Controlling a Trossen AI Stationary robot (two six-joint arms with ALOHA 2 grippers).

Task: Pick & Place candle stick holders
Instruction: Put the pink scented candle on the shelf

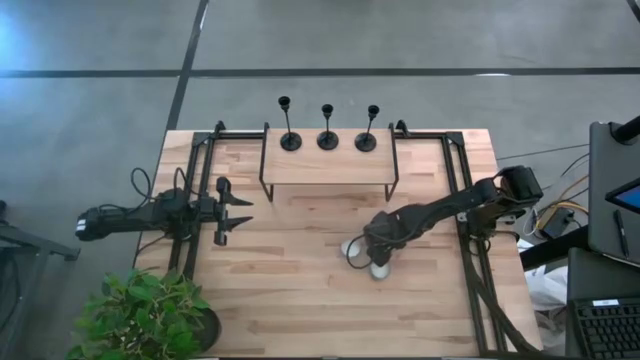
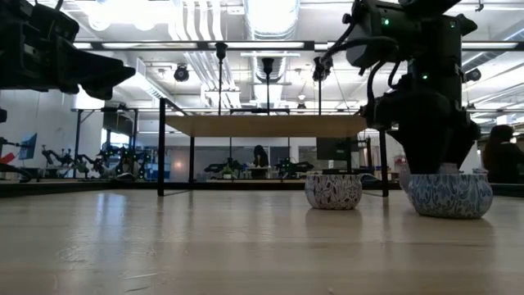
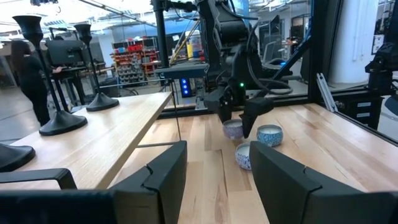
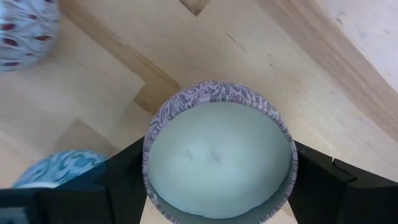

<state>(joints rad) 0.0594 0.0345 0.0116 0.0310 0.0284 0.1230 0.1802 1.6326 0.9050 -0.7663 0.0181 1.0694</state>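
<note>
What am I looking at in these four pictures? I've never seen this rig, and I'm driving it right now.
Two dark robot arms work at a light wooden table. One picture looks straight down, one looks level across the tabletop, and one comes from each arm's wrist. Three black thin-stemmed candlesticks stand on a raised wooden shelf at the table's far edge. Mid-table, the right end effector is down around a grey-purple patterned round tin of pale wax, with its fingers against both sides. A blue-patterned tin and a dark-patterned tin sit close by. The left end effector waits at the left side, open and empty.
</note>
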